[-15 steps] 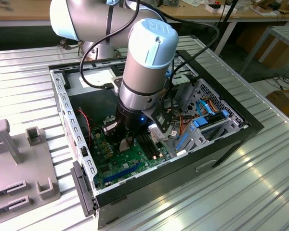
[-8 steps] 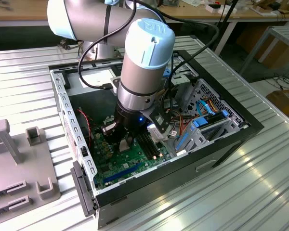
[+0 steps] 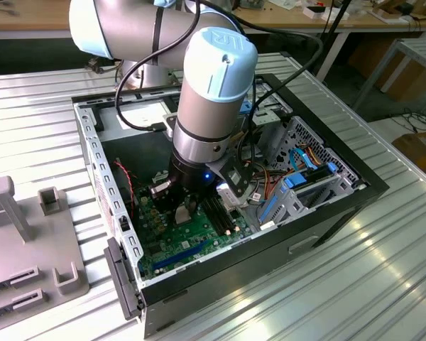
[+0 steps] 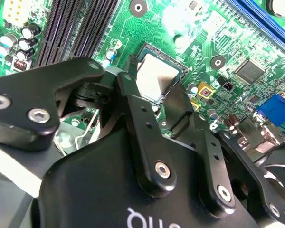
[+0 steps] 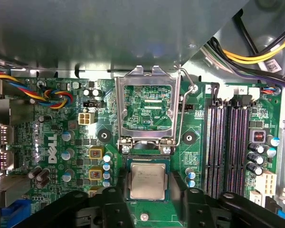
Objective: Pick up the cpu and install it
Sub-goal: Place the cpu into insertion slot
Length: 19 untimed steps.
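- One cpu [image 5: 147, 179] lies flat and square inside the socket [image 5: 147, 161]. Its silver top faces up, and a thin rim of socket shows round its edges.
- The gripper [image 5: 147, 189] straddles the cpu across two opposite edges in both wrist views. You cannot tell whether it clamps the chip or has let it go.
- The retention frame [image 5: 119, 109] stands swung up off the socket, hinged just beside the socket's edge. Its wire lever [image 5: 182, 109] is raised alongside it.
- Between the socket and the memory slots [image 5: 228, 142] you have a narrow strip of bare motherboard [image 5: 199, 118]. Small capacitors [image 5: 107, 166] crowd the socket's opposite side.
- In the exterior view the arm [image 3: 213, 92] reaches steeply down into the open computer case [image 3: 270, 263], which lies on the ribbed metal table [image 3: 341, 298].
- The perforated case wall [image 3: 92, 156] on the exterior view's left and the drive cage [image 3: 309, 163] on the exterior view's right bound the room around the wrist.
- A cable bundle [image 5: 256, 52] runs near the memory slots.
- A grey fixture plate [image 3: 28, 234] lies on the table, close beside the case, at the exterior view's left.
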Each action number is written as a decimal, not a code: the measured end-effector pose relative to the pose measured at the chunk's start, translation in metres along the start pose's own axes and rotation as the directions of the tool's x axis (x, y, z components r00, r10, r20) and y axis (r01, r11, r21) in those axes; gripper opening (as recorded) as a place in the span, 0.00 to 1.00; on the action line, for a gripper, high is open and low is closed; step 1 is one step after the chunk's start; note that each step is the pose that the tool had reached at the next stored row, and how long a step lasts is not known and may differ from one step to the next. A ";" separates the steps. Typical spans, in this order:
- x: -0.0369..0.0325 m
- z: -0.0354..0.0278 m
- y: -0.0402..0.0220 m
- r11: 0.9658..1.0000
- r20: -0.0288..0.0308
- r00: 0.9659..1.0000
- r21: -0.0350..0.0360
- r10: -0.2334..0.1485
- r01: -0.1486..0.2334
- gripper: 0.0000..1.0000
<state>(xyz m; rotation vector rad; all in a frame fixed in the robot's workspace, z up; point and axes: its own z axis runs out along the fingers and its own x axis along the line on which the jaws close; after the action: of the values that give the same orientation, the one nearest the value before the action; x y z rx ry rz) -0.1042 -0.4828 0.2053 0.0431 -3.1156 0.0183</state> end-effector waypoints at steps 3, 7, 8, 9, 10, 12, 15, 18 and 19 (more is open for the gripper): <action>0.0000 0.0001 0.0000 1.000 0.000 1.000 0.000 0.000 0.000 0.55; 0.0002 0.0017 0.0000 1.000 0.003 1.000 -0.005 -0.001 0.001 0.55; 0.0002 0.0020 0.0000 1.000 0.003 1.000 -0.005 -0.001 0.001 0.55; 0.0002 0.0020 0.0001 1.000 0.003 1.000 -0.005 -0.001 0.001 0.55; 0.0001 0.0021 0.0001 1.000 0.003 1.000 -0.005 -0.001 0.001 0.55; 0.0002 0.0021 0.0000 1.000 0.003 1.000 -0.005 -0.001 0.001 0.47; 0.0001 0.0020 0.0000 1.000 0.003 1.000 -0.005 -0.001 0.001 0.36; 0.0001 0.0021 0.0000 1.000 0.003 1.000 -0.005 -0.001 0.001 0.36; 0.0002 0.0022 0.0000 1.000 0.003 1.000 -0.005 -0.001 0.001 0.36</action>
<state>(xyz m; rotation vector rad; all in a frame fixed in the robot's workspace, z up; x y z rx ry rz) -0.1044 -0.4828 0.2031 0.0448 -3.1183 0.0106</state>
